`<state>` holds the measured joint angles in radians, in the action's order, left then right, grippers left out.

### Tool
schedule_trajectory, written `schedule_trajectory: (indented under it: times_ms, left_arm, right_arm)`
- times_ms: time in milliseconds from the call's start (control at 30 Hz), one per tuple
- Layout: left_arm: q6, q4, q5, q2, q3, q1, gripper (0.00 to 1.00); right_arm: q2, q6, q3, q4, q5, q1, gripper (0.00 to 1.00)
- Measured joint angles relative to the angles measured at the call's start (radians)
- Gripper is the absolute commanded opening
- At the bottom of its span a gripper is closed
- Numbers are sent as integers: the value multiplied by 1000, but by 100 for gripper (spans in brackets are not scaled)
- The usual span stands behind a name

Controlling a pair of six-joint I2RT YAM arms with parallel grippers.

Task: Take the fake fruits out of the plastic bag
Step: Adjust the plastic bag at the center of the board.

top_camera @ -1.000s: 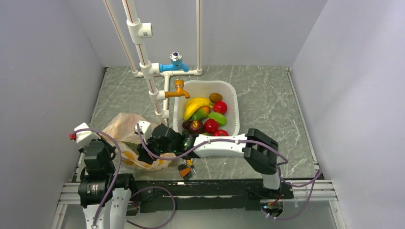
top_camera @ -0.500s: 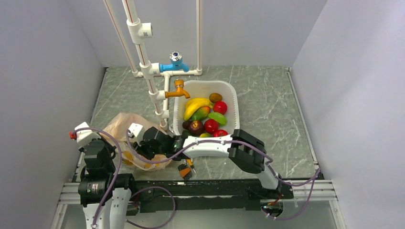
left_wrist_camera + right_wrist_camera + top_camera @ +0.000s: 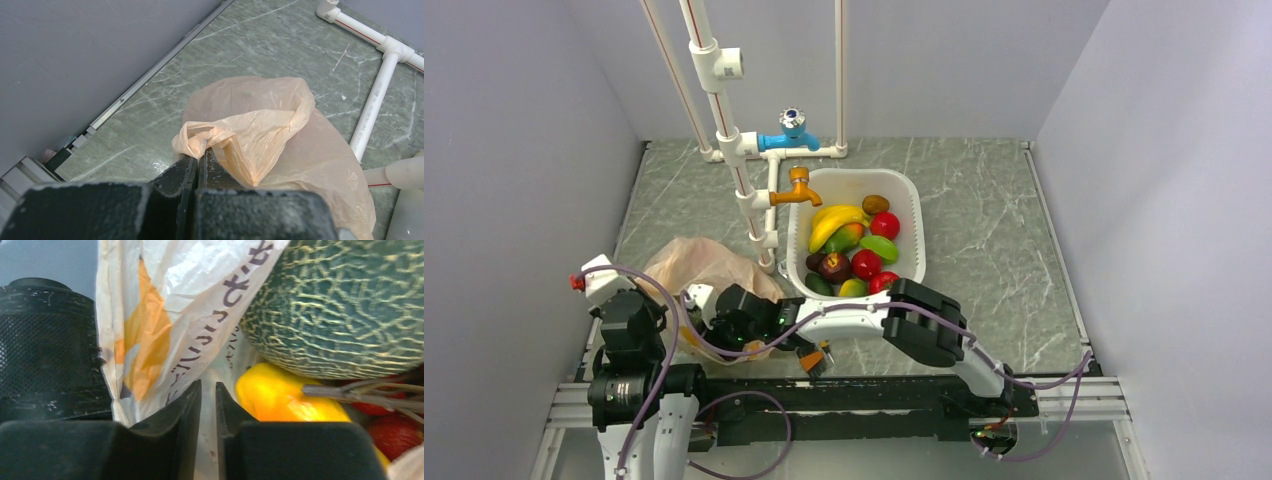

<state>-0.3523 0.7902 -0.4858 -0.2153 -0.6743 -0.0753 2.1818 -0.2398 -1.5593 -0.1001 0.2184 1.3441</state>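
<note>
The tan plastic bag lies at the front left of the table. My left gripper is shut on a bunched fold of the bag's rim and holds it up. My right gripper reaches inside the bag, its jaws all but closed with nothing between them. Just beyond its fingertips lie the netted green melon, a yellow fruit and red grapes on brown stems. From above, the right gripper is at the bag's mouth. The large red round fruit is hidden.
A white basin holding a banana, tomatoes and mangoes stands right of the bag. White pipes with a blue and an orange tap rise behind it. A small orange-and-black object lies at the front edge.
My right arm has moved left, carrying its gripper further into the bag's mouth. The left arm has stayed put, holding the bag.
</note>
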Motion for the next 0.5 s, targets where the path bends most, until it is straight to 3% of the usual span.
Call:
schedule_trajectory:
  times_ms: [233, 500]
  left_arm:
    - [1, 0, 0, -4, 0, 0, 0]
    - [0, 0, 0, -6, 0, 0, 0]
  right_arm:
    - [-103, 31, 73, 3, -93, -23, 47]
    - [-138, 262, 90, -32, -182, -34, 51]
